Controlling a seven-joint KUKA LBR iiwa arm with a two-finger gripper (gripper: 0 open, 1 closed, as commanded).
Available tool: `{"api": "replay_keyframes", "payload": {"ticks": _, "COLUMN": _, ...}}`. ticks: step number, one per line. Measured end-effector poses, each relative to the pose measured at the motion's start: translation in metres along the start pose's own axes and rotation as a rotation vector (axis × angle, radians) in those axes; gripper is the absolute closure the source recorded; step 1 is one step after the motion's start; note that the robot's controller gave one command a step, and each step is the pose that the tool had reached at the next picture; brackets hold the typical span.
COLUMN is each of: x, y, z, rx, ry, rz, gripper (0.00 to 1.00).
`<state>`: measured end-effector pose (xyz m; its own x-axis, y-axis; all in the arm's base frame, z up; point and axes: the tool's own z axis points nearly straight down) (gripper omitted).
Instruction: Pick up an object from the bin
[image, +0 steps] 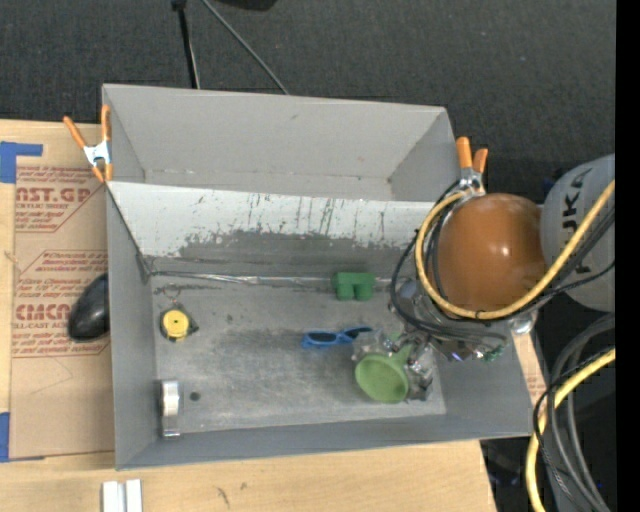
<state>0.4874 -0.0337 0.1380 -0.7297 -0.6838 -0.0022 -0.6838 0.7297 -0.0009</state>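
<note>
Green round cup (380, 380) at near-right of grey bin (250, 205) floor, tipped on its side, open mouth turned toward near-left. Sitting close to near wall, not quite in the corner. Gripper (411, 366) right up against cup's right rim, touching it or as good as. Released or clenched? Can't tell from this angle, metal parts bunched tight behind cup's edge. No call possible on an actual grasp. Orange-brown dome cover (490, 255) on wrist just above, yellow cable (419, 255) looped round it, arm reaching in over right wall.

Rest of the floor: 4 more bits, all spread out. Blue flat piece (335, 339), long-ish, lying just far-left of cup, near it but apart. Green block (353, 286) further back, approx. centre-right, at foot of far slope, clear of gripper. Yellow disc (174, 324) w/ dark centre way over on left, well apart from the others. Silver short cylinder (170, 398) in near-left corner, up against left wall.
</note>
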Motion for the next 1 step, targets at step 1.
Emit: {"api": "replay_keyframes", "payload": {"ticks": 1, "x": -0.0017, "y": 0.0004, "z": -0.0316, "rx": 0.001, "ry": -0.001, "rz": 0.001, "gripper": 1.00}}
